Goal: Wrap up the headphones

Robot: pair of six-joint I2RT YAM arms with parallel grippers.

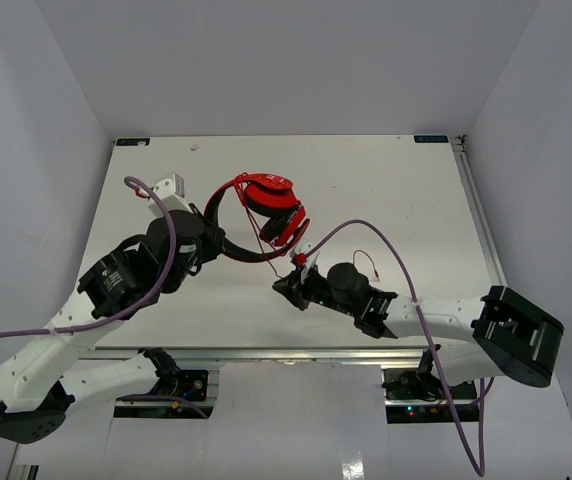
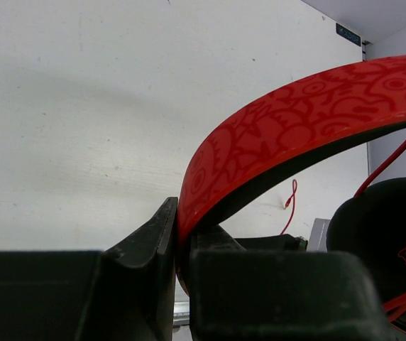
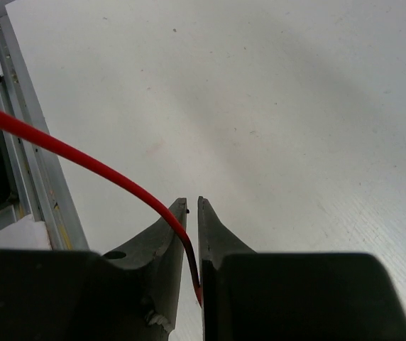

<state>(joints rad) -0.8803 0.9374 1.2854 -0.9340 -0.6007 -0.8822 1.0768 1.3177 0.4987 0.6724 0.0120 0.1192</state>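
The headphones (image 1: 266,200) are seen near the middle of the bench (image 1: 416,190), slightly toward 11 o'clock in the top view. Their red, patterned headband (image 2: 295,121) is clamped between the left jaws, which are fully closed on it at the 9 o'clock side of the headphones. The two earcups (image 1: 284,222) are folded close together at the 3 o'clock end of the band. The thin red cable (image 3: 82,158) is led from the earcups toward 6 o'clock and is pinched between the right jaws, which are almost closed, with only the cable's thickness left between them. The cable's loose end (image 1: 366,262) is laid on the bench at 2 o'clock of the right jaws.
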